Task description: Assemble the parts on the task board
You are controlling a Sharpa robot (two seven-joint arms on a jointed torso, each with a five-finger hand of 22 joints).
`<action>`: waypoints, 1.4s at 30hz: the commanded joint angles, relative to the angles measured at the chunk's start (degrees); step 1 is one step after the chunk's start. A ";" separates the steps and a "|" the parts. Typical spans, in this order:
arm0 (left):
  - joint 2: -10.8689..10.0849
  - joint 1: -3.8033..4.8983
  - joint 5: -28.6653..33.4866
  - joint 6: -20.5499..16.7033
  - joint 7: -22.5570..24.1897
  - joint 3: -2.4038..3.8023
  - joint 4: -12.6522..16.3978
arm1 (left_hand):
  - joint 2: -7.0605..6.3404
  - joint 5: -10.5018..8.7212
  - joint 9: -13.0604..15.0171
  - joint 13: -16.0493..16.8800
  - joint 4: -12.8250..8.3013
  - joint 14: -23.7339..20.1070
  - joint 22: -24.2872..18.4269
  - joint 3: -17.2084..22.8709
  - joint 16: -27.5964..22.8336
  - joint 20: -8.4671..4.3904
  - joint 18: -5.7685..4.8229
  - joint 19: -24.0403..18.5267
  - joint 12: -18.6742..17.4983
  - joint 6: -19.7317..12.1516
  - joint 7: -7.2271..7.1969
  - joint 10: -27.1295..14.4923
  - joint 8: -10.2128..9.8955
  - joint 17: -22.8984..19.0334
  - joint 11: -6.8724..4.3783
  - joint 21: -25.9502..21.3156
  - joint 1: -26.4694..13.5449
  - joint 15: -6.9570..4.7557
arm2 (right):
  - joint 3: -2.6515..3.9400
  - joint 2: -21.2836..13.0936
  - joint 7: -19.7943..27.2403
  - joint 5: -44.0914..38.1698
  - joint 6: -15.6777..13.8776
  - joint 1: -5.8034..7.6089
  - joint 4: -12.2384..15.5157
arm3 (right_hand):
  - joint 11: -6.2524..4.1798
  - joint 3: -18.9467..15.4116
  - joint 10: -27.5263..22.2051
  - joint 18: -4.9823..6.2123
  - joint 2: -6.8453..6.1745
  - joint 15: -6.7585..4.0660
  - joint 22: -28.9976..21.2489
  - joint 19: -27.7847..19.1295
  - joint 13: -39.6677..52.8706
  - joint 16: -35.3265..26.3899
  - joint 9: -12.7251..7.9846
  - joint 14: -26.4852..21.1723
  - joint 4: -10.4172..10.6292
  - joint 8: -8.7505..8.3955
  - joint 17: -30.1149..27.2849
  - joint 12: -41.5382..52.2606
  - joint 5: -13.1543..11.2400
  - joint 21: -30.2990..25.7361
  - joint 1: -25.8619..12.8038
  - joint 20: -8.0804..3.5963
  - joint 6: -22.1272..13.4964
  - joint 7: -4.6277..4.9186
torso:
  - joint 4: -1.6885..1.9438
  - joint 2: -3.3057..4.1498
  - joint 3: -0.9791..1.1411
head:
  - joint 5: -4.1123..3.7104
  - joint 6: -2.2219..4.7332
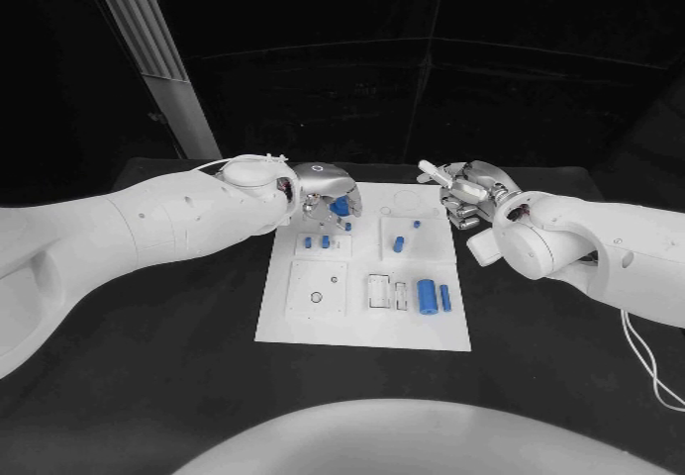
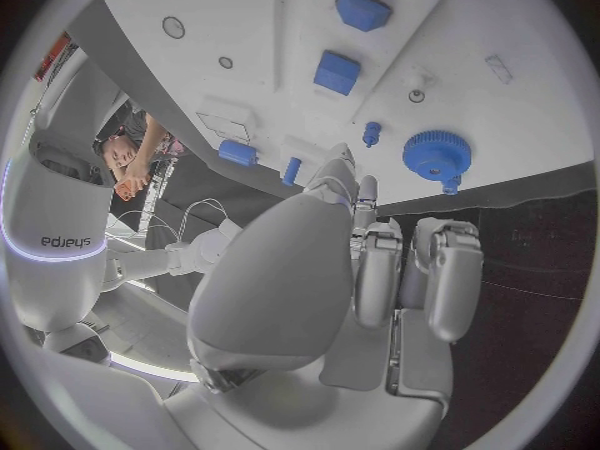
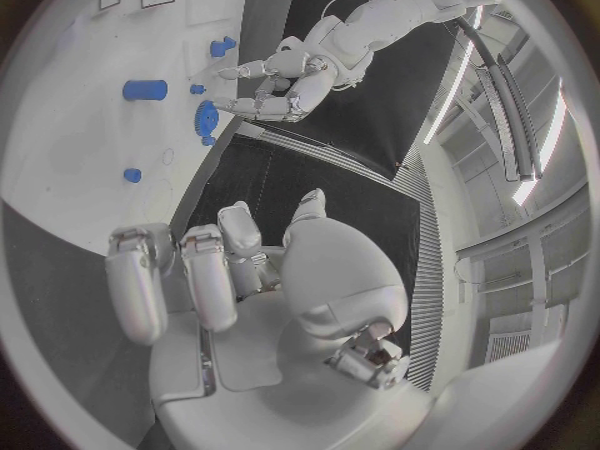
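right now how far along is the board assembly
Early, by the look of it. Several blue parts lie loose on the task board. The left hand hovers over the blue gear at the far edge, apparently not gripping it. The right hand holds nothing. Most placements seem left.

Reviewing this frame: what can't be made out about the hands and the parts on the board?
- Head view: left hand covers the blue gear; whether they touch cannot be told.
- Left wrist view: the gear lies beyond the fingertips; contact is still unclear.
- Head view: small recesses on the task board are too small to read.
- Right hand: its fingers look empty, but the palm side is hidden.
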 commanded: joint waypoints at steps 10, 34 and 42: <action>1.09 -0.51 -4.34 -0.42 -1.75 0.05 -1.42 | 1.55 -0.28 -0.56 -0.51 0.07 6.05 15.08 0.88 0.18 -0.30 -0.39 6.08 -0.40 0.93 0.12 0.57 -0.78 15.09 -0.14 0.23 0.43 0.28 | 0.03 0.10 0.05 -0.23 0.12 0.10 0.18 | 0.02 -0.23 -0.02 -0.41 0.61 0.42 15.09 6.13 -0.02 0.14 -0.11 5.85 -0.08 0.33 15.09 0.11 -0.24 0.18 0.40 0.39 -0.49 5.46 | 0.06 0.04 0.01 | -0.19 0.00; 3.19 -1.50 -4.63 2.56 -2.42 0.06 -4.39 | 2.43 -0.28 -1.09 -0.63 0.10 6.05 15.08 1.87 0.18 -0.08 -0.39 6.08 -0.79 1.25 0.39 0.83 -1.23 15.09 0.10 0.23 1.07 0.61 | 0.04 0.23 -0.36 -0.23 0.33 0.10 0.36 | 0.03 -0.22 -0.10 -0.41 0.66 0.42 15.09 6.13 -0.10 0.14 -0.12 5.85 -0.07 0.36 15.09 0.09 -0.25 0.18 0.46 0.40 -0.49 5.47 | 0.07 -0.01 0.04 | -0.45 0.00; 3.77 -1.79 -4.88 4.15 -3.43 0.06 -5.07 | 2.39 -0.27 -1.36 -0.64 -0.08 6.05 15.08 2.39 0.18 0.03 -0.39 6.08 -1.03 1.39 0.43 0.90 -1.45 15.09 0.13 0.23 1.73 0.70 | 0.04 0.29 -0.43 -0.23 0.38 0.10 0.37 | 0.03 -0.22 -0.10 -0.41 0.66 0.42 15.09 6.13 -0.10 0.14 -0.12 5.85 -0.07 0.36 15.09 0.09 -0.25 0.18 0.46 0.40 -0.49 5.47 | 0.13 -0.03 0.03 | -0.54 0.00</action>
